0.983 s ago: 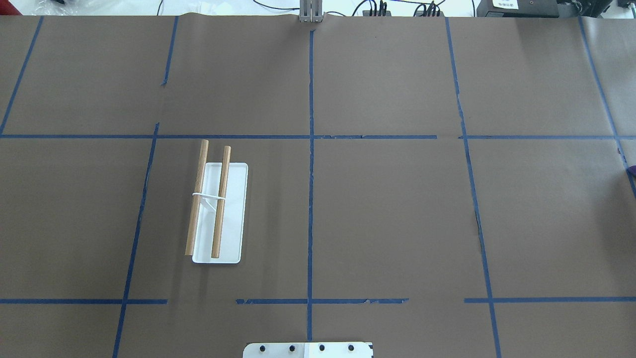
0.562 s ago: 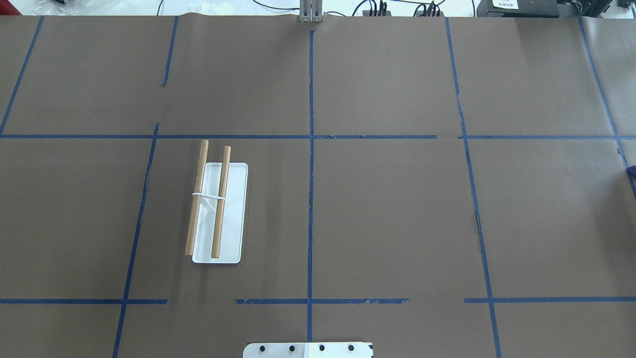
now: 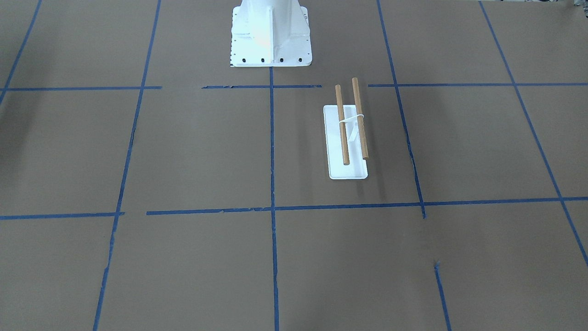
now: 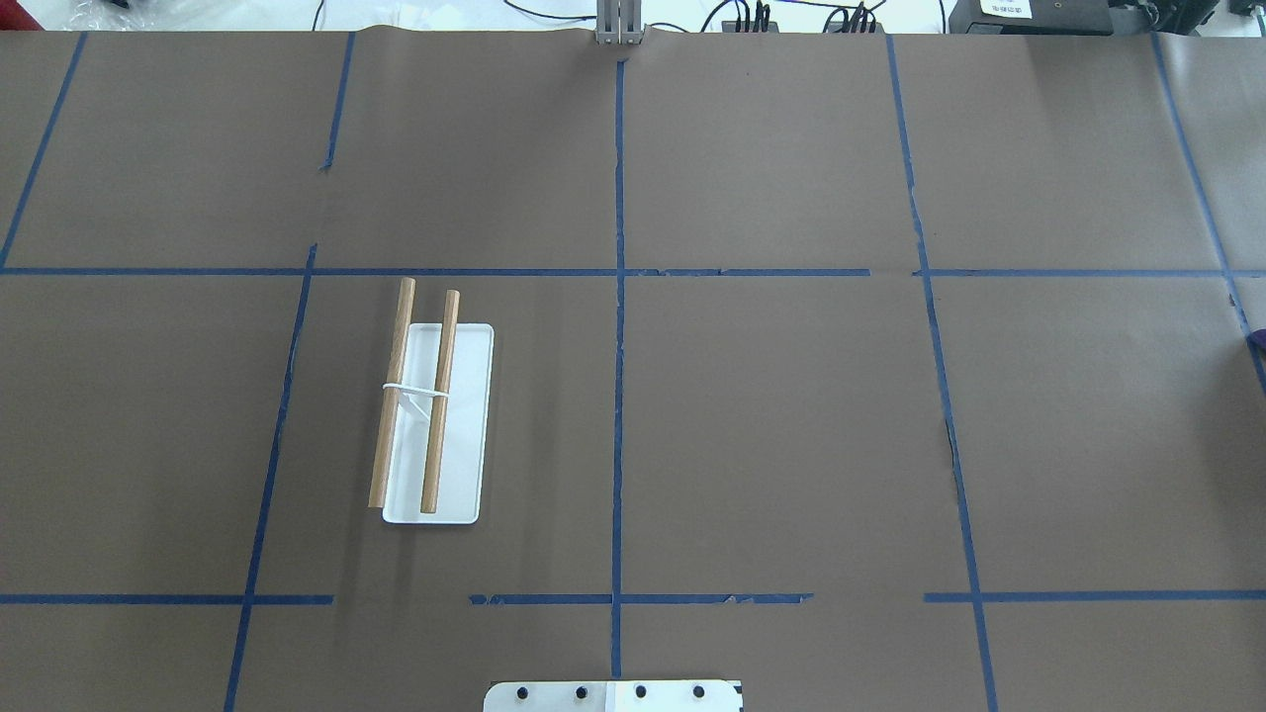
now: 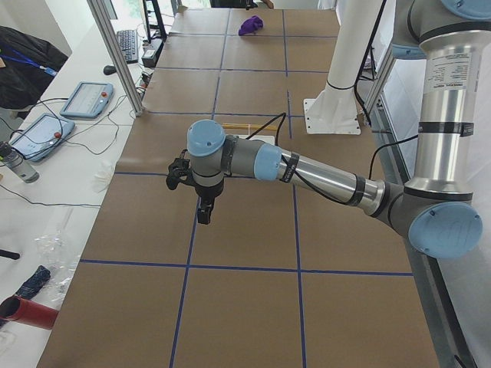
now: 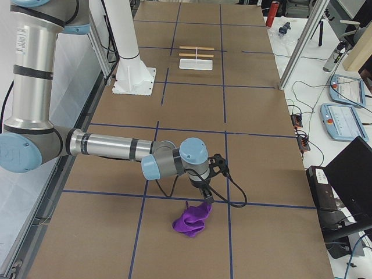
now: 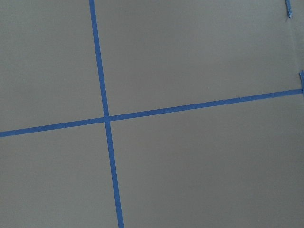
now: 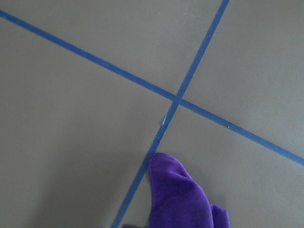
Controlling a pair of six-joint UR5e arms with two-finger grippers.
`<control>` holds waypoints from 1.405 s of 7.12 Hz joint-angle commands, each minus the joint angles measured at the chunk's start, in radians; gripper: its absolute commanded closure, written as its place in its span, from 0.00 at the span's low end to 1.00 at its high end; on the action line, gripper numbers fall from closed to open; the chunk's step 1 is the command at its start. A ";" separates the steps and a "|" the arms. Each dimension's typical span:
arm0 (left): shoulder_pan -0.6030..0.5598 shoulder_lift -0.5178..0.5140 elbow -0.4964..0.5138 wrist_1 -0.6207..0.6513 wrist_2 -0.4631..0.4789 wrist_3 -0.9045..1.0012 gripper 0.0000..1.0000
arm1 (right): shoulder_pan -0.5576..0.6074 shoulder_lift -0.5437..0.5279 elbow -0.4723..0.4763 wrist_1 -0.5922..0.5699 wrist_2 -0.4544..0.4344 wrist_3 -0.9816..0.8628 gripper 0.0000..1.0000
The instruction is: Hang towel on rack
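The towel (image 6: pixel 192 221) is seen crumpled on the table (image 6: pixel 256 145) at the robot's right end, close under the right gripper (image 6: pixel 205 196). The rack (image 4: pixel 465 425) is placed well apart, on the left half. Whether the left gripper (image 5: pixel 202 213) or the right one is spread or pressed together cannot be told

**Overhead view: no change recorded**
Between the earlier overhead pictures and this one, no displacement was seen. The rack (image 4: pixel 439 415) at left and the towel (image 4: pixel 1258 337) sliver at the right edge kept position and shape.

Brown table (image 4: pixel 771 415) — blue tape grid (image 4: pixel 618 396), tablet (image 6: pixel 347 124)
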 commanded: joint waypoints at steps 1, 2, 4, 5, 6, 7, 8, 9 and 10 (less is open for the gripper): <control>0.001 -0.003 0.002 0.000 -0.016 -0.001 0.00 | -0.046 -0.022 -0.069 0.001 -0.039 -0.152 0.04; -0.001 -0.003 0.006 -0.002 -0.030 -0.001 0.00 | -0.084 -0.042 -0.072 0.001 -0.057 -0.169 0.07; -0.001 -0.003 0.009 -0.002 -0.032 -0.001 0.00 | -0.126 -0.053 -0.103 0.003 -0.121 -0.241 0.19; -0.001 -0.003 0.009 -0.002 -0.032 -0.001 0.00 | -0.126 -0.051 -0.112 0.003 -0.138 -0.269 0.33; -0.001 -0.003 0.009 -0.002 -0.033 -0.001 0.00 | -0.137 -0.051 -0.114 0.003 -0.146 -0.269 0.61; -0.001 -0.003 0.011 -0.002 -0.044 -0.001 0.00 | -0.149 -0.051 -0.114 0.003 -0.184 -0.272 0.85; -0.001 -0.003 0.009 0.000 -0.044 -0.001 0.00 | -0.149 -0.050 -0.114 0.004 -0.189 -0.317 1.00; -0.001 -0.003 0.011 0.000 -0.044 -0.001 0.00 | -0.149 -0.047 -0.114 0.004 -0.200 -0.335 1.00; -0.001 -0.003 0.008 0.000 -0.044 -0.001 0.00 | -0.147 -0.044 -0.106 0.003 -0.205 -0.335 1.00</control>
